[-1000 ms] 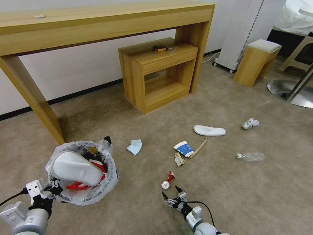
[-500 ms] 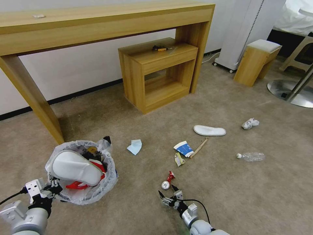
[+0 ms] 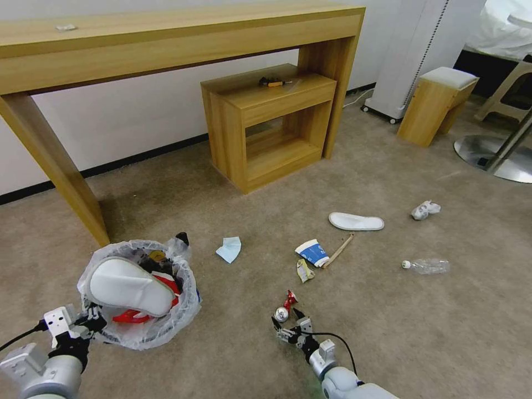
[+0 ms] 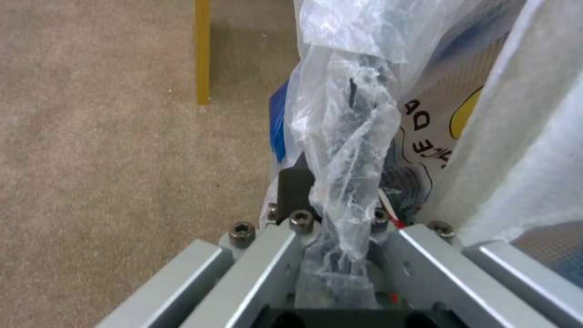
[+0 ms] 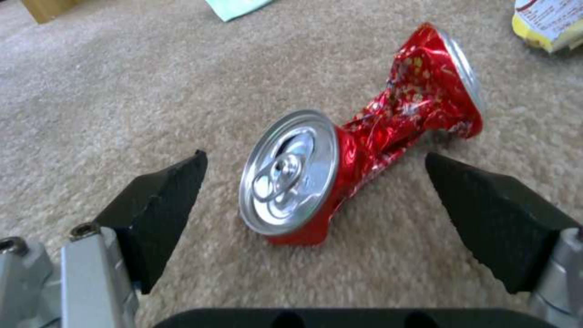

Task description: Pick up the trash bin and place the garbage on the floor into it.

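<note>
The step in hand is picking up the crushed red can (image 5: 364, 132). It lies on its side on the beige carpet (image 3: 388, 332), near the robot and a little right of the middle. The right gripper (image 5: 316, 200) sits low over the carpet with its two black fingers wide apart, one on each side of the can, and it holds nothing. The next move looks like closing the fingers on the can's near end, by its silver lid, gently, so it does not roll away.

The left gripper (image 3: 91, 321) is at the near left. It is pinched on the rim and crinkly bag of the trash bin (image 3: 166, 327). Inside the bin lie a white slipper (image 3: 130, 285) and some red wrappers (image 3: 130, 316). Farther off on the carpet wait a paper cup (image 3: 313, 252), another slipper (image 3: 356, 221) and a clear bottle (image 3: 426, 266).
</note>
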Controlling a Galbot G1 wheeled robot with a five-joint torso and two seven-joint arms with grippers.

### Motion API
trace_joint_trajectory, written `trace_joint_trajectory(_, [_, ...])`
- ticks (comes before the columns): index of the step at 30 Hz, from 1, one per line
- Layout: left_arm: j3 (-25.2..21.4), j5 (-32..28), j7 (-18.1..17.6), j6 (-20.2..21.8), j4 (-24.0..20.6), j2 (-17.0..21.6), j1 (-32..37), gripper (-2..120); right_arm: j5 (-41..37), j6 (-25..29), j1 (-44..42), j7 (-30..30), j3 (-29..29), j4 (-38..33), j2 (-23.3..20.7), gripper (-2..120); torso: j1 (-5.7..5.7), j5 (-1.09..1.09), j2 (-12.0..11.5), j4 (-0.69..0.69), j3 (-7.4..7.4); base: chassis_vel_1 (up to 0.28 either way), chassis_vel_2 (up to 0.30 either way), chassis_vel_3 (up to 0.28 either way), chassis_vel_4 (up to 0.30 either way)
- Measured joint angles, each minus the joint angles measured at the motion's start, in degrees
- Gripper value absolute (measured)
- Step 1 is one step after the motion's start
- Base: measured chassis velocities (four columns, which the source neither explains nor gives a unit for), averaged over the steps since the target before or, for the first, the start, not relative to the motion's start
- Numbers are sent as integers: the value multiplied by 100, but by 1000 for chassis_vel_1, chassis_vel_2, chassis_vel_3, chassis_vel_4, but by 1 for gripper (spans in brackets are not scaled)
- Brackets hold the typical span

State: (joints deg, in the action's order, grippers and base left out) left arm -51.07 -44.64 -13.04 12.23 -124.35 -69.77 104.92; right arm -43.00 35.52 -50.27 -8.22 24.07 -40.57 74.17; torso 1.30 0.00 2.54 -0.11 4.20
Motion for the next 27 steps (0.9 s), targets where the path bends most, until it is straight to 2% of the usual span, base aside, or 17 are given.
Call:
trace_joint_trajectory(11, [9,11,21,-16,-43,-31,-6,0,44,17,23,-2,30,46,53,76,0,0,0,0,0,0,0,0,0])
trace_joint_trajectory(18, [10,14,24,-38,-58,-51,2,0,75,33,7,-9,40,47,62,54,0,0,0,0,0,0,0,0,0])
trace_joint_trajectory(27, [70,37,42,-41,-37,-122,-54,0,97,56,10,-22,26,65,44,50,0,0,0,0,0,0,0,0,0])
